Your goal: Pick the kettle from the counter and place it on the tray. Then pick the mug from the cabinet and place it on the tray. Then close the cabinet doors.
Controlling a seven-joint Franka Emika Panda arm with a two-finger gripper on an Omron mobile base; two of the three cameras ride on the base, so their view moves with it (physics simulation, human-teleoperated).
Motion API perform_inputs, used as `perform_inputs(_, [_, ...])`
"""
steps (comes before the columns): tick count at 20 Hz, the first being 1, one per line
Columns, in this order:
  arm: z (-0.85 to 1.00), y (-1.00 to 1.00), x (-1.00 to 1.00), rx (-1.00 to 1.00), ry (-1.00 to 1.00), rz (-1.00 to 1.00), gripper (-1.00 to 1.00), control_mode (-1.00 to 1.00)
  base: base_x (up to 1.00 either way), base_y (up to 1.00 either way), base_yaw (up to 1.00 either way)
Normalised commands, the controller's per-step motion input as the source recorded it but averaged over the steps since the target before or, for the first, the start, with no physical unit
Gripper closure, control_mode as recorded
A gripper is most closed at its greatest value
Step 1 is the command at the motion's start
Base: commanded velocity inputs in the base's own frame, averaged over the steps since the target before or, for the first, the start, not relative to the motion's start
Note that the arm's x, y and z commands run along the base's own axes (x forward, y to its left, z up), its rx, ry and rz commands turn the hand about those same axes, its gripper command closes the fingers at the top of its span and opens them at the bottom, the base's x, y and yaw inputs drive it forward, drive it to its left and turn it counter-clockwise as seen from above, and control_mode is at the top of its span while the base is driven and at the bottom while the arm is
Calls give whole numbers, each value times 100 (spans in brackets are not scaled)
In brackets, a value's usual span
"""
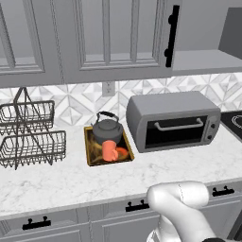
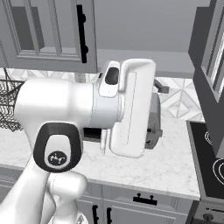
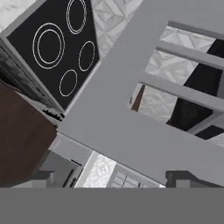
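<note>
Tool point(image 3: 113, 181) is spread wide, holding nothing, fingertips right up against an open grey cabinet door point(image 3: 131, 131), black cooktop point(image 3: 57, 48) at 10 o'clock. On the worktop point(image 1: 71, 182), kettle point(image 1: 107, 130) and mug point(image 1: 110, 150) sit on the tray point(image 1: 90, 151), toaster oven point(image 1: 172, 120) at 3 o'clock.

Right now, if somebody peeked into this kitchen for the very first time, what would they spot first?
Probably the orange-red mug sitting beside the dark kettle on the tray, the brightest spot on the white counter. Next, the big grey toaster oven just right of the tray. Above it, the cabinet has its door swung open, showing a bare shelf.
</note>
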Motion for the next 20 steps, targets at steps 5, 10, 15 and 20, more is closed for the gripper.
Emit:
perform_inputs(5, [6, -55, -59, -20, 0, -17, -100, -100, 0, 0, 0])
perform_inputs(10, [1, -57, -37, -19, 0, -16, -100, -100, 0, 0, 0])
perform_inputs(15, [17, -39, -22, -8, 0, -9, -100, -100, 0, 0, 0])
perform_inputs(20, [19, -28, -9, -1, 0, -11, -100, -100, 0, 0, 0])
